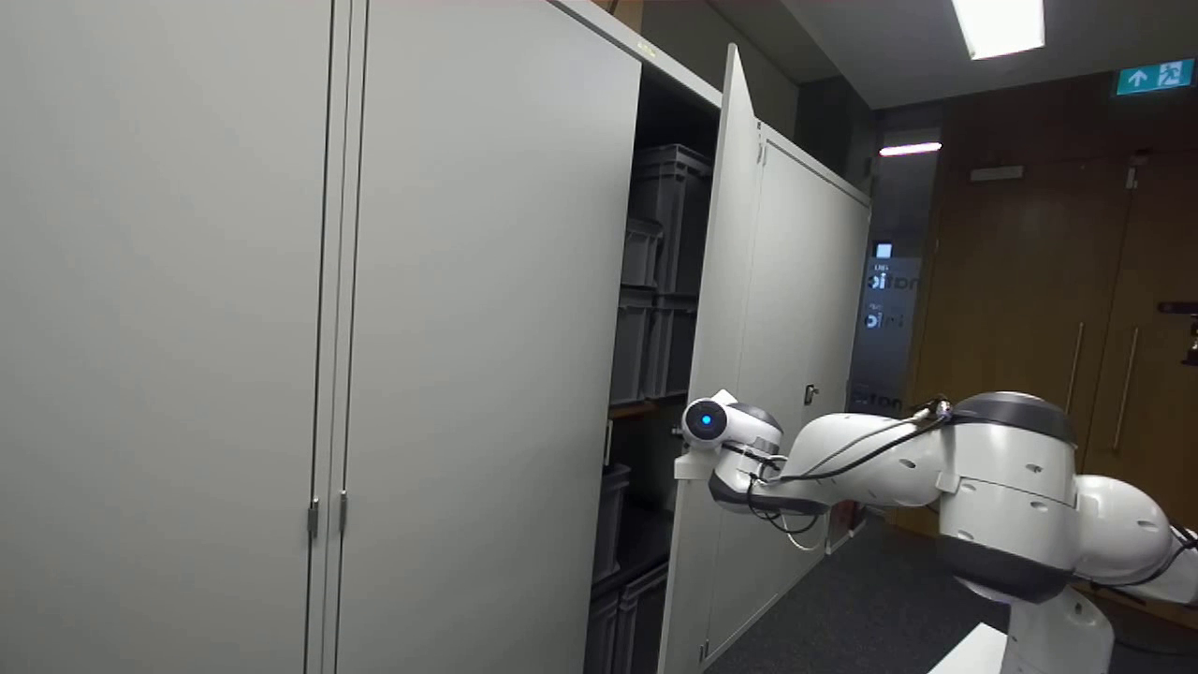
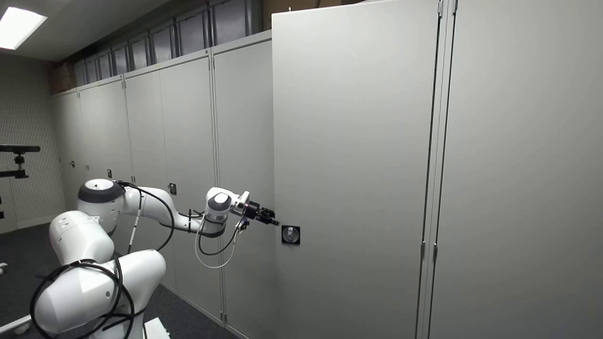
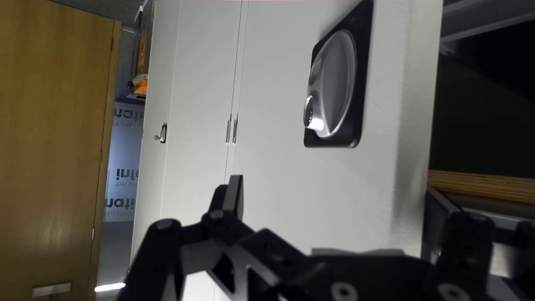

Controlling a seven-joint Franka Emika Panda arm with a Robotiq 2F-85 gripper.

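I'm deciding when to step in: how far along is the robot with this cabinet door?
Already done, it seems: the door stands ajar, with grey bins showing behind it.
In hand: in the wrist view the jaws are spread either side of the door's free edge, beside the lock; contact can't be judged.
Left, probably: closing the jaws on that edge and moving the door, which is neither shut nor wide open.

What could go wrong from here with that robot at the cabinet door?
The tool stands open and seems to straddle the edge of the cabinet door, so it might close off-centre and slip or scrape the surface.
The silver lock handle sits close by on the door's outer face and could get bumped.
The dangling white cable might snag if the arm moves.
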